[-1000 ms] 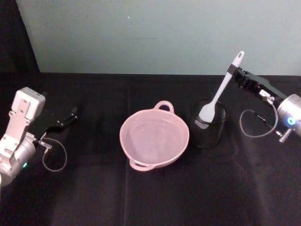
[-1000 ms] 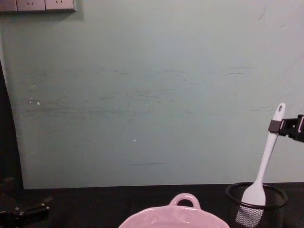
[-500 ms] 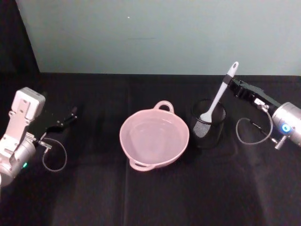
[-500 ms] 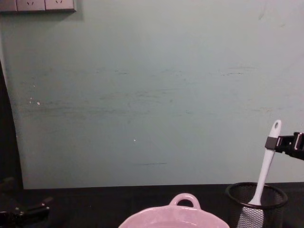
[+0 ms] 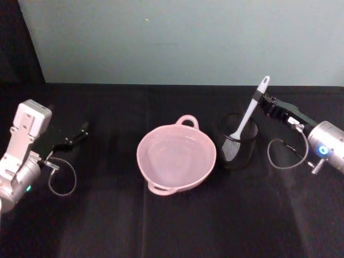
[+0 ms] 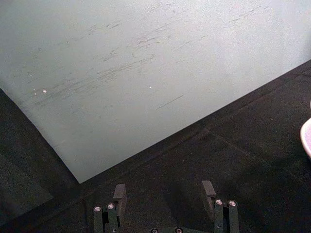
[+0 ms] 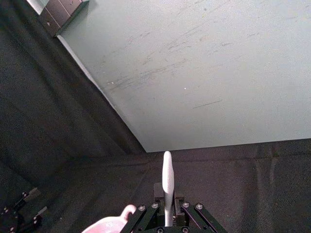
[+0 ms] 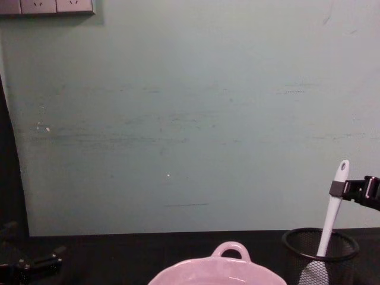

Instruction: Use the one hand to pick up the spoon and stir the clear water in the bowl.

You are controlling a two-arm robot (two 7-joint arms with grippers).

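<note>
The white spoon [image 5: 248,114] stands tilted in a black wire-mesh cup [image 5: 238,142], head down inside and handle tip up. My right gripper [image 5: 258,99] is shut on the upper handle, reaching in from the right; it also shows in the chest view [image 8: 336,189] and the right wrist view [image 7: 167,200], where the spoon handle [image 7: 167,184] rises between the fingers. The pale pink bowl [image 5: 176,158] with clear water sits left of the cup, and its loop handle [image 8: 230,250] pokes up in the chest view. My left gripper [image 6: 164,194] is open, parked far left above the table [image 5: 75,137].
A black cloth covers the table [image 5: 177,226], and a pale green wall stands right behind it. Wall sockets [image 8: 47,6] sit at the upper left. Loose cable loops hang by each wrist.
My right gripper has gone down and slightly left with the spoon, sinking its head deeper into the mesh cup. The left arm has stayed still.
</note>
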